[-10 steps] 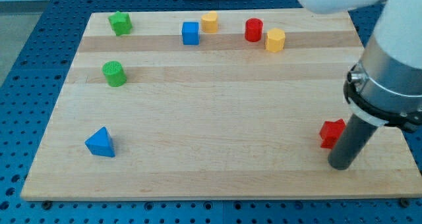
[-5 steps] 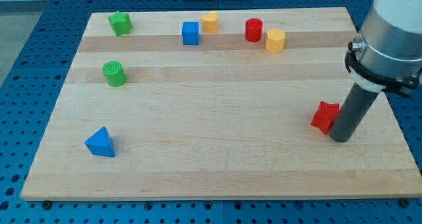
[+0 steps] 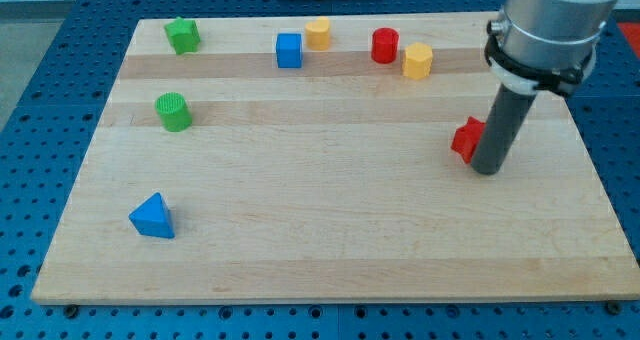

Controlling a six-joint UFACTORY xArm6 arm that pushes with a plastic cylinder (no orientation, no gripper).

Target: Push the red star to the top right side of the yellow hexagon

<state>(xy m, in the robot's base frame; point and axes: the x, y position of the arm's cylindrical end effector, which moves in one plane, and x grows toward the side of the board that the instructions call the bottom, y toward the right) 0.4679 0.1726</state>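
My tip (image 3: 486, 168), a plain rod with nothing to clench, has pushed the red star (image 3: 466, 139) up the tabletop, closer below-right of the yellow hexagon (image 3: 417, 60).

On a wooden board (image 3: 330, 230), my tip (image 3: 486, 169) is sitting just right of the red star (image 3: 465, 139), touching it. The yellow hexagon (image 3: 417, 60) is lying toward the view's top, a red cylinder (image 3: 385, 45) just beside it on the left. Further left are lying a yellow heart (image 3: 318, 32), a blue cube (image 3: 289, 50), a green star (image 3: 182, 34), a green cylinder (image 3: 173, 111) and, bottom left, a blue triangle (image 3: 152, 217).
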